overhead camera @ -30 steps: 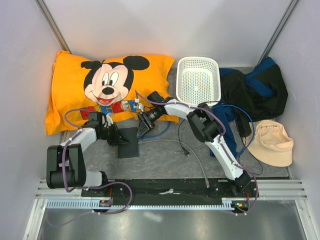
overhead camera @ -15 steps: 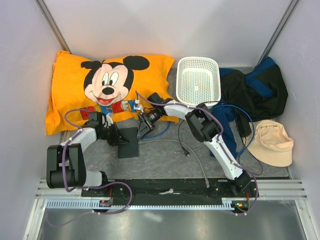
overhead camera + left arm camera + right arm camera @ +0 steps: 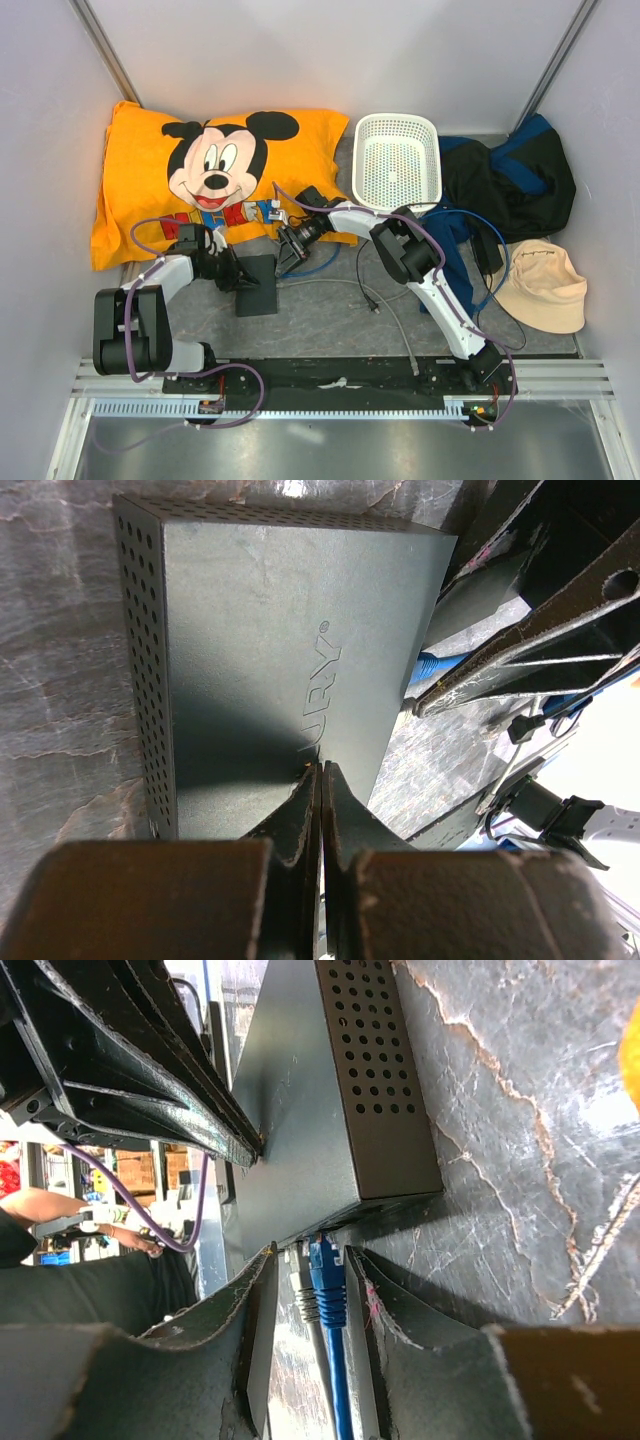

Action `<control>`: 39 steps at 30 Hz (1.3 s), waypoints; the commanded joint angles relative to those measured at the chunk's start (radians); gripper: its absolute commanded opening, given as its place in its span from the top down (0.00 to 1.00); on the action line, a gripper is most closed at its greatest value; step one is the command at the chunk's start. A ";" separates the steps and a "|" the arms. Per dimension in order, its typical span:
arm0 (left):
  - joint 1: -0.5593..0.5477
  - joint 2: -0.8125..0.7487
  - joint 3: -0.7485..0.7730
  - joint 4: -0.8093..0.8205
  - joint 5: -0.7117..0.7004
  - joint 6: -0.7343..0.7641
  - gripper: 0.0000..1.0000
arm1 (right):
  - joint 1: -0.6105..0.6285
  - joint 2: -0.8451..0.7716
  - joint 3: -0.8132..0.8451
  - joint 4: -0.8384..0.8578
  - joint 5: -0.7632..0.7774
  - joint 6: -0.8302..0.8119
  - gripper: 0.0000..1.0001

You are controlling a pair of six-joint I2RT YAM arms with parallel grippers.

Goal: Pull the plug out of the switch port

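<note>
The switch port [image 3: 257,285] lies on the tabletop [image 3: 330,320] at about 8 o'clock from the white basket [image 3: 397,160], pressed by the closed left tool [image 3: 318,772], while the right tool [image 3: 310,1255], jaws parted, brackets the blue plug [image 3: 325,1275] and a grey plug [image 3: 303,1298] alike, risking a double grip or a dragged box.

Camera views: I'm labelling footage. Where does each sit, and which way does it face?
Top external: above and behind, looking down on the table; both arms show, left gripper and right gripper at the grey box.
Left wrist: left arm, looking past its shut gripper onto the box top.
Right wrist: right arm, facing the box's socket edge; its gripper straddles the blue plug.
Shared: both wrist views show the box and plug.
</note>
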 commanded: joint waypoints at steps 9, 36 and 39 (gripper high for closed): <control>-0.004 0.034 -0.025 0.003 -0.124 0.016 0.98 | -0.004 0.081 -0.041 -0.014 0.193 -0.023 0.67; -0.001 0.104 -0.014 -0.003 -0.150 0.003 0.98 | -0.070 0.090 -0.088 -0.006 0.223 -0.008 1.00; -0.002 0.123 -0.011 -0.005 -0.162 0.000 0.98 | -0.087 0.082 -0.104 -0.038 0.225 -0.049 1.00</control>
